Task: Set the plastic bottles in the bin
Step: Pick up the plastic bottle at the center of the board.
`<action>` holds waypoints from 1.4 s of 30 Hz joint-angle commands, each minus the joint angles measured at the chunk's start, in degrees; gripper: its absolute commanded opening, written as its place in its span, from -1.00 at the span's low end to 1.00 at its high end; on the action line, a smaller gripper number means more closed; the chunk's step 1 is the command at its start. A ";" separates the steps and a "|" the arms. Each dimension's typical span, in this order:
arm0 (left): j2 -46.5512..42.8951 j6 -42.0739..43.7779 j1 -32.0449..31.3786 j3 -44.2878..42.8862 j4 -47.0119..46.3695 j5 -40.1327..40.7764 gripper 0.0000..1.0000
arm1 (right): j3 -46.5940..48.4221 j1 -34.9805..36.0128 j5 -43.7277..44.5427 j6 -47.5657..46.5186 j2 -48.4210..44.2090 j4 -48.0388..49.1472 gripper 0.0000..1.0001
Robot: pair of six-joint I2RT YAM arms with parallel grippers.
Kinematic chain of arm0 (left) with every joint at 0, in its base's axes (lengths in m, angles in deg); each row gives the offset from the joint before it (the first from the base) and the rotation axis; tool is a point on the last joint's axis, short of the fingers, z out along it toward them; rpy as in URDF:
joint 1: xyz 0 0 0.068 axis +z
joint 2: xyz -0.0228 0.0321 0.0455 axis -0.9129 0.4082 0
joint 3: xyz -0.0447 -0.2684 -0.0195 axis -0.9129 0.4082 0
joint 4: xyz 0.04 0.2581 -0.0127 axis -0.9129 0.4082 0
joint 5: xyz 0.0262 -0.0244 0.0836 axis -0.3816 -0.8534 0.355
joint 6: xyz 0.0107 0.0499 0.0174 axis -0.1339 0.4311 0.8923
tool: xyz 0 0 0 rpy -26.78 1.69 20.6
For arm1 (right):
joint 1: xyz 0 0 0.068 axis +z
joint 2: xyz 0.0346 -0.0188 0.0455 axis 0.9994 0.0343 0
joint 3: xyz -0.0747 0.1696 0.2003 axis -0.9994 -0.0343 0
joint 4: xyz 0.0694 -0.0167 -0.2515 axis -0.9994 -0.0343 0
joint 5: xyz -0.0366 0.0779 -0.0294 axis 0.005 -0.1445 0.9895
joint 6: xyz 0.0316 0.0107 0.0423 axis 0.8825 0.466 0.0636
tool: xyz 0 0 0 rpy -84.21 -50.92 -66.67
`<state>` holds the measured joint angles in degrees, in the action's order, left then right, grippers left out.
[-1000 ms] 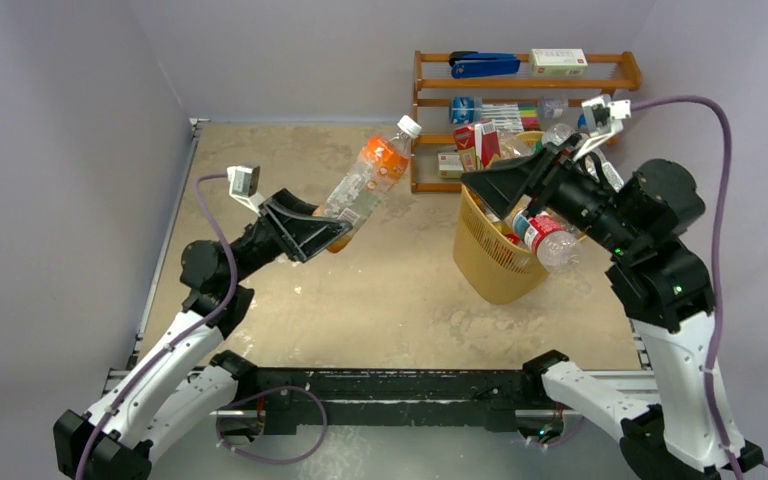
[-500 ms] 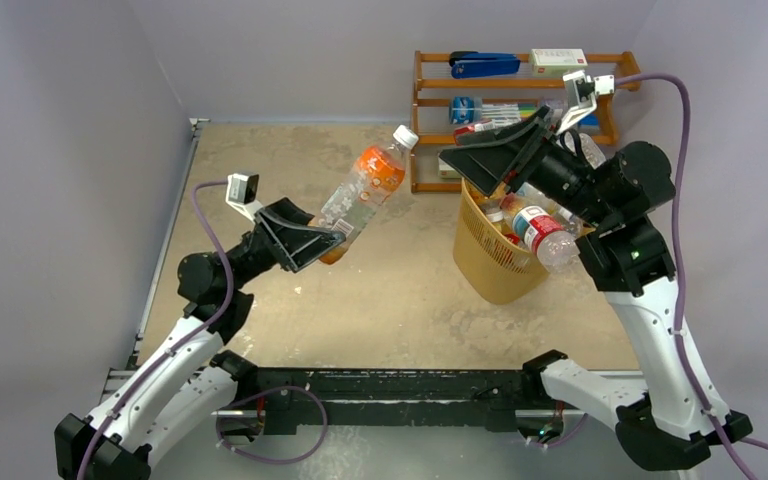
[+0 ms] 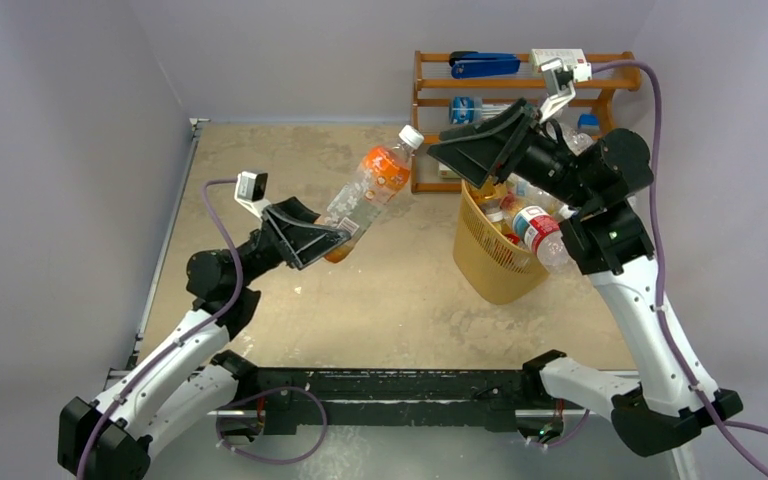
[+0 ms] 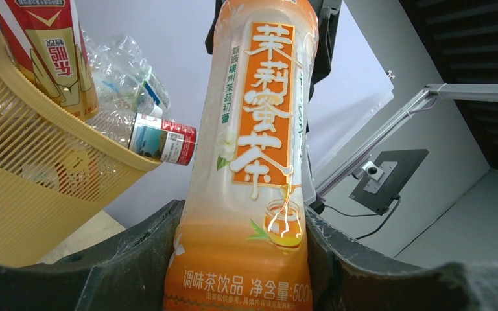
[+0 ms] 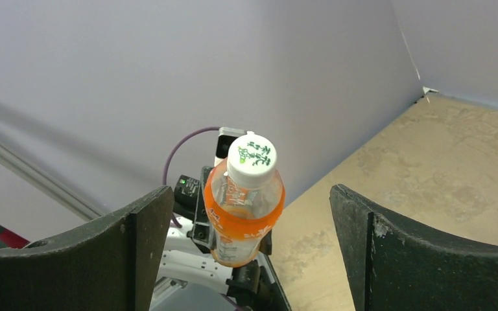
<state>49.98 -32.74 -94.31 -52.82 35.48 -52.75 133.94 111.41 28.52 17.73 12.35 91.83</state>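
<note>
One bottle outside the bin (image 3: 488,272) afaict: the orange tea bottle (image 3: 368,190), up in the air to the bin's left, with the left gripper (image 3: 326,238) clamped on its lower end and the cap (image 5: 251,157) aimed toward the bin. What changed in the last sec: the right gripper (image 3: 450,163) came up off the bin's mouth and swung to its upper left. Its jaws are wide apart w/ nothing in them, and the right wrist cam has the cap dead centre between the fingers. Left gripper also nudged the bottle a bit closer. Reads like a handoff imo, not a direct drop. Hard to see: the right arm (image 3: 620,250) covers much of the bin's inside, so no bottle count. The red-label bottle (image 3: 538,235) pokes over the bin's right rim, can't tell if it's secure. Tea bottle's base is cut off in the left wrist cam.
</note>
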 commanded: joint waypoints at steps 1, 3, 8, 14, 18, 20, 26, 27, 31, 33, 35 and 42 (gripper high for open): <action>0.56 -0.57 -0.85 0.30 -5.22 1.27 -0.21 | 1.45 0.72 -2.69 1.35 1.14 5.17 0.83; 0.99 -0.48 -1.10 0.30 -5.53 1.55 -0.21 | 1.64 1.08 -2.78 1.35 1.76 5.05 0.82; 2.55 -0.04 -2.26 0.05 -6.10 2.03 -0.21 | 2.15 2.32 -2.17 0.60 3.17 4.46 0.79; 4.33 1.32 -4.07 -0.29 -5.45 2.97 -0.21 | 3.08 3.75 -1.87 0.54 4.60 5.40 0.71; 4.97 2.72 -5.34 -0.72 -4.14 3.64 -0.21 | 3.59 3.97 -1.50 0.09 5.06 5.39 0.58; 5.43 3.45 -6.11 -1.04 -3.47 4.04 -0.21 | 3.60 4.11 -1.54 -0.03 5.25 5.48 0.41; 6.42 4.53 -8.22 -1.36 -3.25 5.56 -0.20 | 3.70 4.45 -0.29 -1.77 5.34 2.72 -0.16; 6.61 4.72 -8.57 -1.49 -3.28 5.95 -0.19 | 3.71 4.48 0.55 -2.38 5.10 1.55 -0.25; 7.30 5.00 -9.83 -2.50 -3.17 7.06 -0.07 | 4.92 4.57 5.56 -5.43 4.14 -4.53 -0.61; 7.56 5.13 -9.98 -3.33 -2.96 7.30 0.09 | 6.06 4.53 8.28 -6.33 3.27 -7.51 -0.84; 7.37 6.34 -9.97 -4.21 -1.45 7.57 0.29 | 8.44 4.53 9.52 -7.56 2.88 -11.26 -0.89; 4.98 13.65 -9.99 -7.81 11.81 9.07 0.41 | 22.15 4.45 22.33 -15.79 3.83 -29.00 -0.91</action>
<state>56.99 -25.01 -103.99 -57.70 40.00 -45.08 146.93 116.17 39.53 9.97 17.34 71.00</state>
